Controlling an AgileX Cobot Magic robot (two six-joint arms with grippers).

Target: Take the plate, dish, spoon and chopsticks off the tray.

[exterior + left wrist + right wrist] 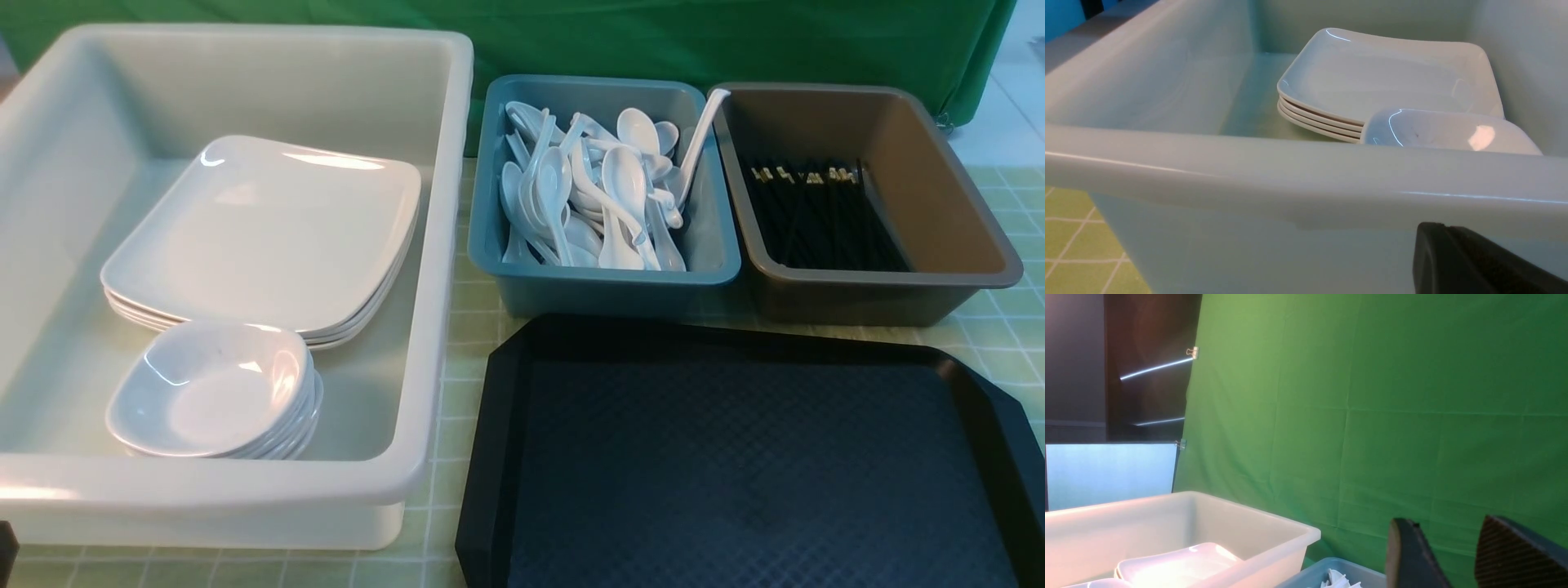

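Note:
The black tray point(735, 457) lies at the front right with nothing on it. Large white square plates point(269, 229) are stacked inside the white tub point(441, 245). A stack of small deep dishes point(212, 388) stands in front of them. White spoons point(604, 188) fill the blue tub point(604, 278), and black chopsticks point(824, 212) lie in the grey-brown tub point(955, 204). My left gripper point(1441, 225) is shut and empty, low outside the white tub's near wall point(1290, 163), facing the plates point(1392, 73) and dishes point(1445, 130). My right gripper point(1447, 522) is open and empty, raised toward the green backdrop.
A green checked cloth point(457, 327) covers the table under the tubs and tray. A green curtain point(1372, 396) hangs behind. The white tub point(1188, 514) and a corner of the blue tub point(1339, 571) show in the right wrist view.

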